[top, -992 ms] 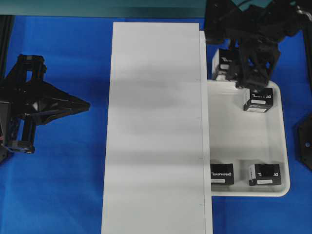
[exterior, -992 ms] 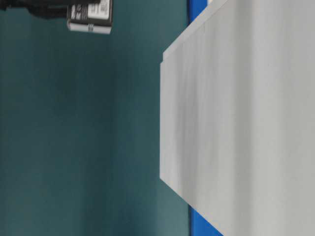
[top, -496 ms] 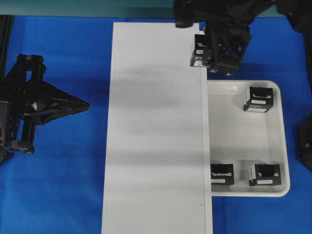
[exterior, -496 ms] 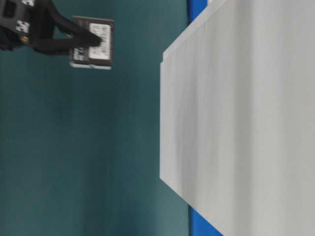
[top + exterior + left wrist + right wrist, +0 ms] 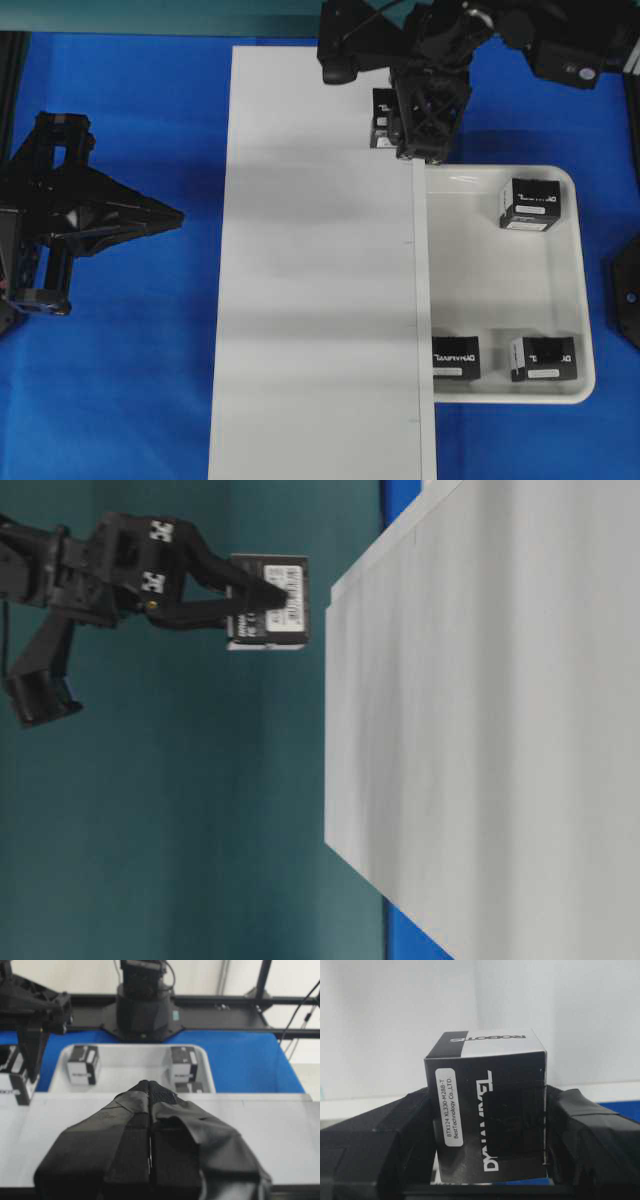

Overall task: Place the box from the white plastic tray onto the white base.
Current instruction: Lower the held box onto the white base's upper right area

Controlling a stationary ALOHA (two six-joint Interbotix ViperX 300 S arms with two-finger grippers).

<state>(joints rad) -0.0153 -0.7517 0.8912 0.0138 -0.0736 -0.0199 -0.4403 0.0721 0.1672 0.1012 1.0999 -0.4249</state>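
The box (image 5: pixel 487 1110) is clamped in the right end effector (image 5: pixel 420 120), squeezed between the two black padded fingers (image 5: pixel 585 1135) that press on its side faces. You can read the white lettering and the label strip on it from the right wrist view. In the overhead view it sits up at the far end of the white base (image 5: pixel 320 280), right by the base's right edge, and from the table-level view it's clearly up in the air, just off the board and not touching it.

The white plastic tray (image 5: pixel 570 290) lies right next to the base on its right side, touching or nearly touching that long edge. Three more of the same black boxes are in there: one in the far right corner (image 5: pixel 532 203), and two along the near rim, one (image 5: pixel 455 357) tucked against the base side and one (image 5: pixel 543 357) closer to the right rim.

The left end effector (image 5: pixel 149 1125) is off on the other side, well apart from everything, parked over the blue surface (image 5: pixel 130 380) to the left of the base. Its fingers are pressed together with nothing between them, pointing across the base toward the tray.
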